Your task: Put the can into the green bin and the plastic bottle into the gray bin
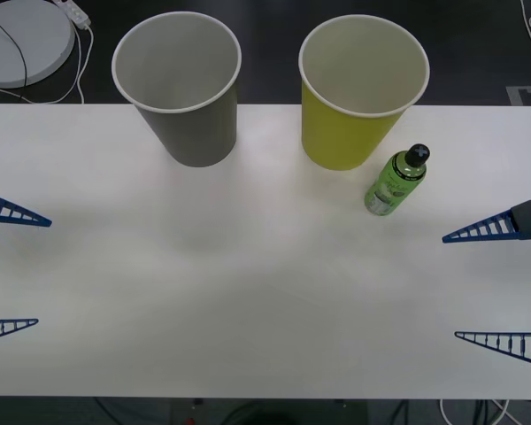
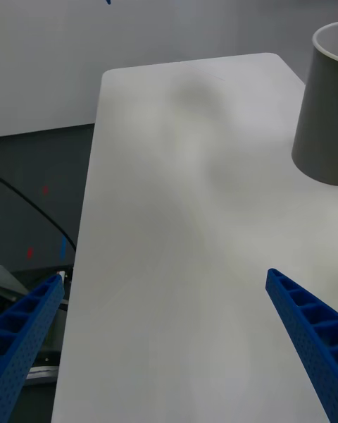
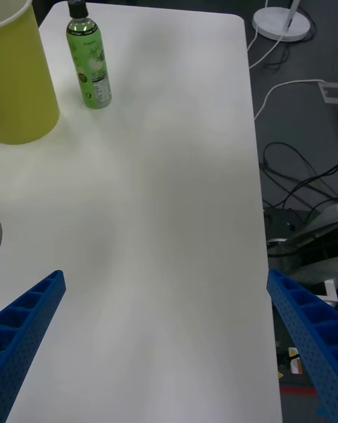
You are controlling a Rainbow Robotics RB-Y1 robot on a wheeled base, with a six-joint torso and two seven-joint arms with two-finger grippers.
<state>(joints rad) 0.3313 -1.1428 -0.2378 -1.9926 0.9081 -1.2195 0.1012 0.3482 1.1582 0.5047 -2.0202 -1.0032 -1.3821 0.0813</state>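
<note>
1. The plastic bottle stands upright on the desk, just beside the green bin on the side nearer the desk's right edge. It is not in any bin, so that half of the job is still to do.
2. The gray bin, where the bottle belongs, stands at the far edge toward the left, well apart from the bottle, with the green bin between them.
3. I see no can on the desk. Both bins look pale and bare inside from above, though their bottoms are hard to make out, so I cannot tell whether the can is already in.
4. My right end effector hovers at the right edge, fingers spread wide, holding nothing.
5. My left end effector waits at the left edge, likewise spread and empty.
6. I judge the bottle is untouched; my right arm is nearer it.
</note>
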